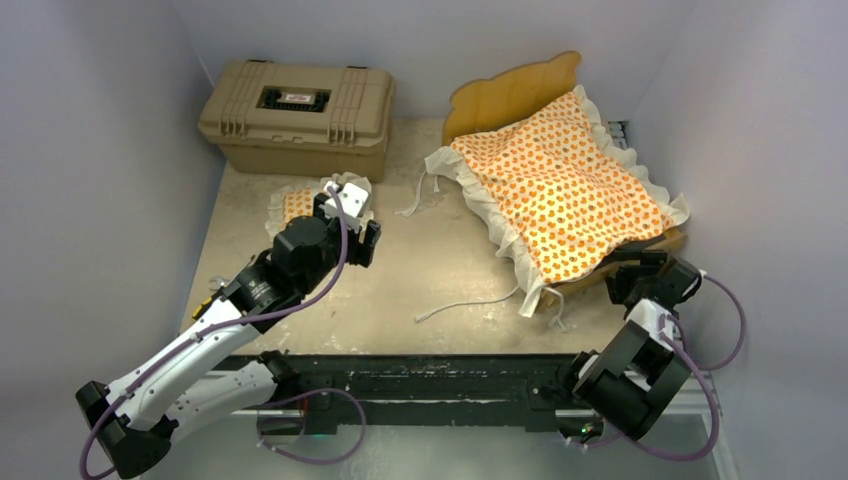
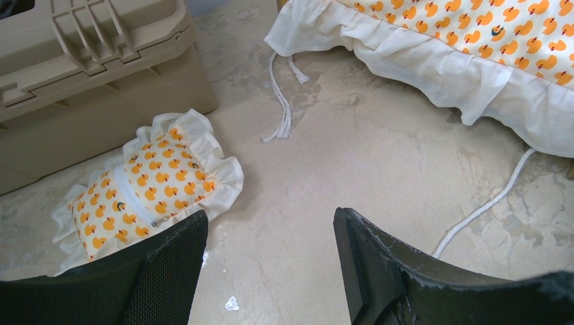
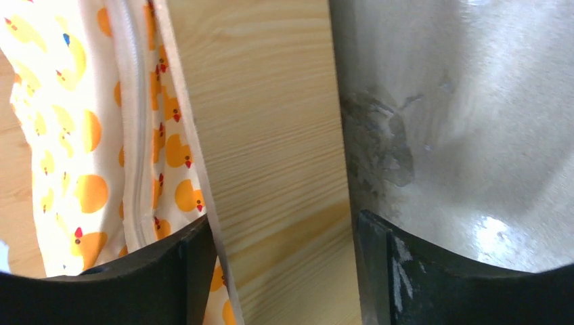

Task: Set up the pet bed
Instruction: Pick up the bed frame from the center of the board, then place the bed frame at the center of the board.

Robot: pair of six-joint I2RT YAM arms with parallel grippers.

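Note:
The light-wood bed frame, its scalloped headboard point(image 1: 510, 95) at the back, stands at the right with the orange-patterned ruffled mattress cushion point(image 1: 560, 185) draped over it, slightly askew. The small matching pillow point(image 1: 297, 205) lies on the table in front of the tan case. My left gripper point(image 1: 350, 222) is open and empty just right of the pillow point(image 2: 145, 186), well above the table point(image 2: 325, 169). My right gripper point(image 1: 640, 270) is at the frame's near right corner. Its open jaws straddle a wood rail point(image 3: 271, 135), with the cushion's edge point(image 3: 68, 135) beside the left finger.
A tan plastic hard case point(image 1: 297, 115) stands closed at the back left, close behind the pillow. White tie cords point(image 1: 465, 303) trail from the cushion onto the table; one point(image 2: 281, 101) lies ahead of the left gripper. Grey walls enclose the table on three sides.

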